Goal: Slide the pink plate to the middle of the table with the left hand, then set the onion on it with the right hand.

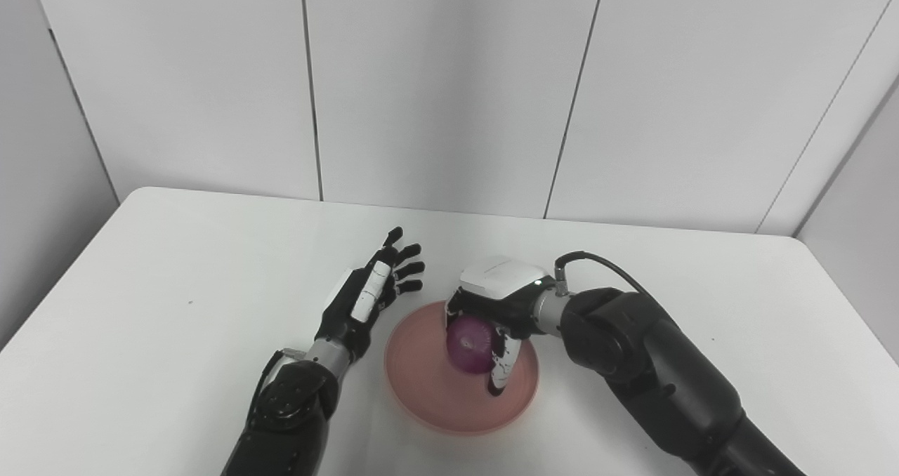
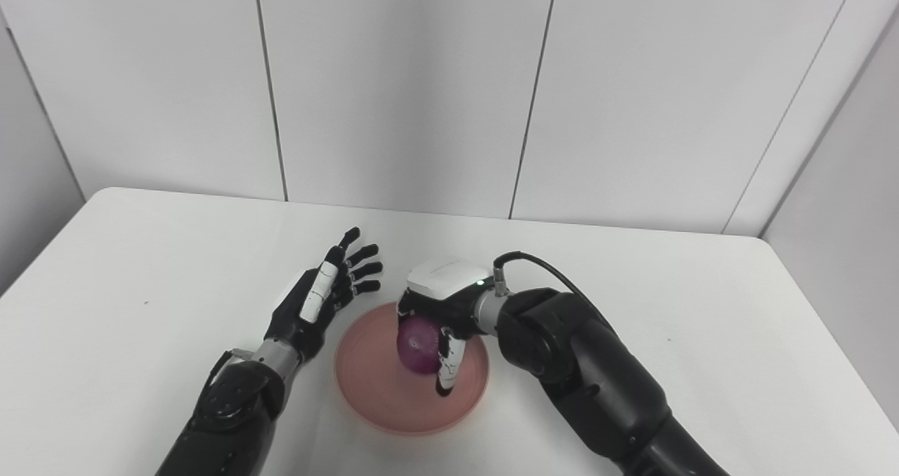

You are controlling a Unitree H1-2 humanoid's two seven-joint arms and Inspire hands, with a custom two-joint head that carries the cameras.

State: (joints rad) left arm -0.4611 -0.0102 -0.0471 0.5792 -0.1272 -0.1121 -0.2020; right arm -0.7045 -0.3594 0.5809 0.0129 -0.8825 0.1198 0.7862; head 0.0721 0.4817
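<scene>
A pink plate (image 1: 421, 388) lies on the white table (image 1: 175, 272), near the front and about mid-width. Over the plate my right hand (image 1: 491, 307) reaches in from the right, palm down, fingers wrapped around a purple onion (image 1: 469, 345). Whether the onion rests on the plate or hangs just above it I cannot tell. My left hand (image 1: 372, 290) is open just left of the plate's far rim, fingers spread and pointing away, not touching the plate.
White wall panels (image 1: 449, 90) stand close behind the table's far edge. Both black forearms come in from the bottom on either side of the plate.
</scene>
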